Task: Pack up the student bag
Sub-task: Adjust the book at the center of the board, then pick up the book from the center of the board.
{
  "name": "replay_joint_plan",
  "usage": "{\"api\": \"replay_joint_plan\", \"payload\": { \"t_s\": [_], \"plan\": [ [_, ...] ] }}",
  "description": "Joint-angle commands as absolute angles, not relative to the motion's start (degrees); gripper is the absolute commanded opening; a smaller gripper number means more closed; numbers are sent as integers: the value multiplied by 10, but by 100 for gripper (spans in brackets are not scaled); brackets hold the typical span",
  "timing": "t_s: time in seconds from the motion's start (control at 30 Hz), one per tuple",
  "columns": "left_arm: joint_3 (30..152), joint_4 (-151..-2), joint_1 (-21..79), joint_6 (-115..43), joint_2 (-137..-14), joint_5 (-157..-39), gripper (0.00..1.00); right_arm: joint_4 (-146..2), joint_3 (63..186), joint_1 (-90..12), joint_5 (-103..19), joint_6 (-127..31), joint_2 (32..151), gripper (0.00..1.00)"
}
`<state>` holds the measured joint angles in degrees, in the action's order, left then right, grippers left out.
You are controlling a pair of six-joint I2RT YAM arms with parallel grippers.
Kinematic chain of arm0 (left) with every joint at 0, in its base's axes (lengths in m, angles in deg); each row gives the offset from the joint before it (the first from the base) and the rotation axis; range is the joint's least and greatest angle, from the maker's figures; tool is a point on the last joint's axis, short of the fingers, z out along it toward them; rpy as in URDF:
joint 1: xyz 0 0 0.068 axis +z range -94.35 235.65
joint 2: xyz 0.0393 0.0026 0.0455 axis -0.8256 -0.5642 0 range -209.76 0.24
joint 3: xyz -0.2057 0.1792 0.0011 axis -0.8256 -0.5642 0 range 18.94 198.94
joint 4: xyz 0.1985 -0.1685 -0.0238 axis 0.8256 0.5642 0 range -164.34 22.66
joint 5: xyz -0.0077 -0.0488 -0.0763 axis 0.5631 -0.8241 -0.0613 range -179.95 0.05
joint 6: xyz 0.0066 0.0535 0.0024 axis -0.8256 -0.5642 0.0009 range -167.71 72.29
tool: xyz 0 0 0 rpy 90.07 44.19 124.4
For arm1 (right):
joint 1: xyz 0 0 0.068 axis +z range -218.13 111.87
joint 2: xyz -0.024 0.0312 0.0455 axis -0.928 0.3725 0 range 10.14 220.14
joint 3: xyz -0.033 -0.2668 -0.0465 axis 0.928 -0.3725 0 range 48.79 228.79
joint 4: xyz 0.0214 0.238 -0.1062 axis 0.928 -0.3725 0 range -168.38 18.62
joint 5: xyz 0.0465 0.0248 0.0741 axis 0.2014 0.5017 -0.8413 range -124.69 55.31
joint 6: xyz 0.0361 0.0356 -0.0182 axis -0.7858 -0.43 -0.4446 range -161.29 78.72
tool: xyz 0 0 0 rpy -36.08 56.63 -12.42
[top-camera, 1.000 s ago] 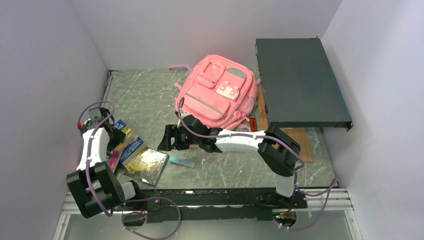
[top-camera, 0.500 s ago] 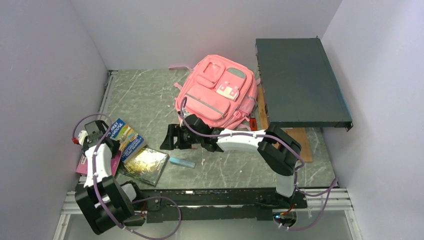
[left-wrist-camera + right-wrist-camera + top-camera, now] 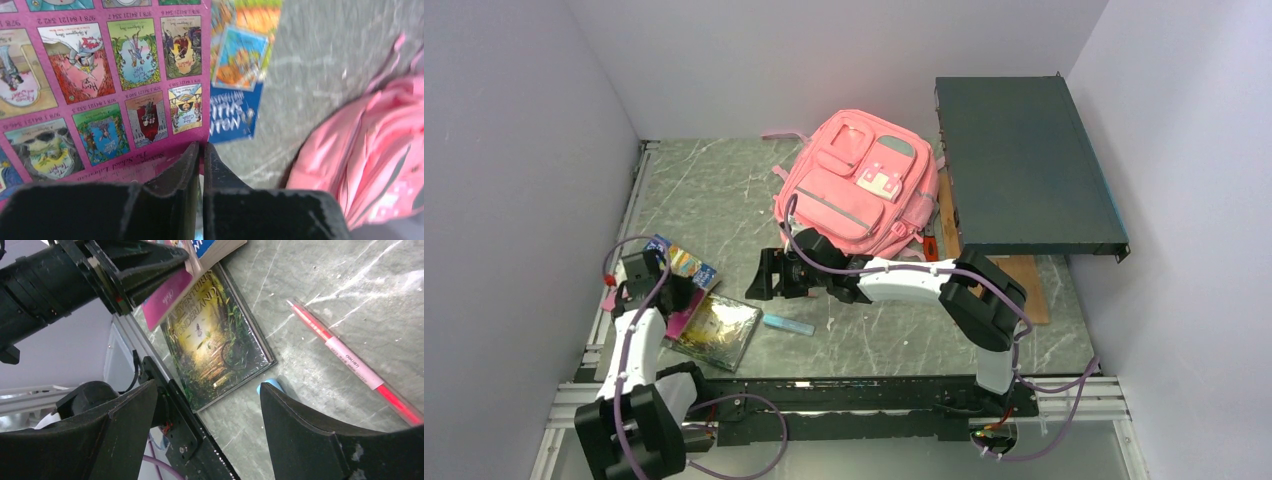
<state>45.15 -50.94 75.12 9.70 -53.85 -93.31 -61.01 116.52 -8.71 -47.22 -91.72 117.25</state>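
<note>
The student bag (image 3: 859, 190), pink with grey trim, lies flat at the back centre of the table; its edge shows in the left wrist view (image 3: 370, 150). My left gripper (image 3: 667, 292) (image 3: 201, 148) is shut on the corner of a thin magenta book (image 3: 100, 90) (image 3: 167, 297) with small cover pictures on it. That corner is raised over a blue book (image 3: 679, 262) (image 3: 235, 95). My right gripper (image 3: 759, 276) (image 3: 209, 390) hangs open above a dark Wonderland book (image 3: 719, 330) (image 3: 215, 345), with nothing between its fingers.
A red pen (image 3: 350, 360) and a blue marker (image 3: 789, 325) (image 3: 270, 386) lie on the marble table beside the Wonderland book. A dark grey box (image 3: 1024, 165) on a brown board (image 3: 1019, 285) fills the back right. Walls stand close on the left and right.
My left gripper has shut from open onto the magenta book. The left arm has moved a little to the right. My right arm has hardly moved.
</note>
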Motion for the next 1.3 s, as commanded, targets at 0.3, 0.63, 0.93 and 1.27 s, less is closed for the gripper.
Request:
{"api": "replay_joint_plan", "payload": {
  "t_s": [0.3, 0.63, 0.93, 1.27],
  "plan": [
    [509, -351, 645, -21, -482, -993, 17, -586, 1194, -131, -548, -876, 1169, 78],
    [636, -312, 646, -215, -395, -983, 88, -554, 1279, -122, -633, -848, 1254, 78],
    [685, -335, 635, -332, -324, -936, 100, -472, 1318, -96, -685, -929, 1341, 72],
    [622, -393, 618, -333, -255, -939, 100, -390, 1340, -87, -715, -1022, 1420, 73]
  ]
}}
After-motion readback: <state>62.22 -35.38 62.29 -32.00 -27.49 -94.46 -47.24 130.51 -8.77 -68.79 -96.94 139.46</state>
